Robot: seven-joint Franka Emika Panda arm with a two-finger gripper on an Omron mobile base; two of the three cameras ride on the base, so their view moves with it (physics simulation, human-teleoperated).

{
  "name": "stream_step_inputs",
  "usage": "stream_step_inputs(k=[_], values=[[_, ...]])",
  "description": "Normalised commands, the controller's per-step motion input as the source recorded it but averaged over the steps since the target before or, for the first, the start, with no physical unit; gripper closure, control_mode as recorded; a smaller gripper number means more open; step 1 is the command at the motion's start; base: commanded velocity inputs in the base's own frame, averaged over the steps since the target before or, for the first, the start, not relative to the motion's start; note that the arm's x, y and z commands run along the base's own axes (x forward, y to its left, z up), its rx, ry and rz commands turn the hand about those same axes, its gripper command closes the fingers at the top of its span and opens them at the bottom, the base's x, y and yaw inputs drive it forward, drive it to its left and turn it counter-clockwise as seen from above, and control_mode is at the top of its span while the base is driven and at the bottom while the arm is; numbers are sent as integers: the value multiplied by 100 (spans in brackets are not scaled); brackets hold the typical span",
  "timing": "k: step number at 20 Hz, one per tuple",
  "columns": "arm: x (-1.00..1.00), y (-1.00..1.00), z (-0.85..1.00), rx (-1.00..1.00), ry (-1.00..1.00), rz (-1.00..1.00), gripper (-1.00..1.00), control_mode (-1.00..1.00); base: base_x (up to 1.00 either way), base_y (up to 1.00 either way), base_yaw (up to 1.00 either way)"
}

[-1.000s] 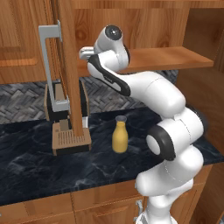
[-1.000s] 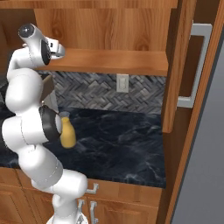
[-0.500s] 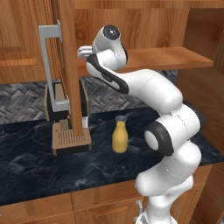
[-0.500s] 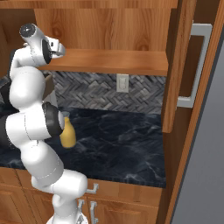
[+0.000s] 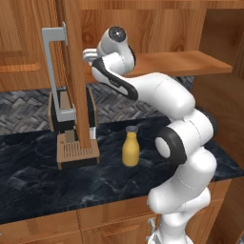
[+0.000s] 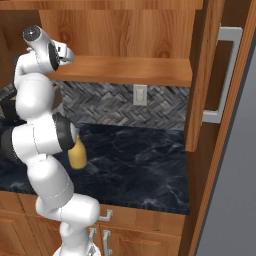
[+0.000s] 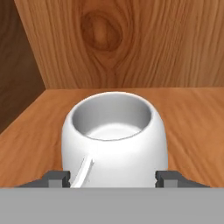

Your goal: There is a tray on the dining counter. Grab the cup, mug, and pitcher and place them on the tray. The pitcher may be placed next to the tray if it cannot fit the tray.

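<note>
A white mug (image 7: 114, 144) with a side handle stands on the wooden shelf (image 7: 192, 127) inside the upper cabinet. My gripper (image 7: 113, 178) reaches into that cabinet, and its two dark fingertips (image 7: 59, 178) are open in front of the mug. From the base, the hand (image 5: 90, 55) is at shelf height, partly behind the open cabinet door, and the gripper (image 6: 67, 54) points into the cabinet. The mustard-yellow pitcher (image 5: 130, 148) (image 6: 76, 154) stands upright on the black marble counter below. The cup, tray and dining counter are out of view.
An open cabinet door (image 5: 76, 71) with a grey handle hangs just left of the hand. A wooden coffee machine (image 5: 71, 128) stands on the counter (image 5: 38, 181) under it. Another open door (image 6: 220, 75) is on the right, and a wall outlet (image 6: 140, 94) sits in the herringbone tiles.
The jaws are still wide open and have not closed on the mug. The arm has leaned slightly further toward the cabinet; the pitcher has not moved.
</note>
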Motion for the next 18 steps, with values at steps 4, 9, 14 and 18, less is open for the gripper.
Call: stream_step_inputs(k=[4,9,14,18], values=[[11,9,0,0,0,0,100,-100,0,0,0],[3,3,0,0,0,0,100,-100,0,0,0],[0,0,0,0,0,0,100,-100,0,0,0],[0,0,0,0,0,1,100,-100,0,0,0]])
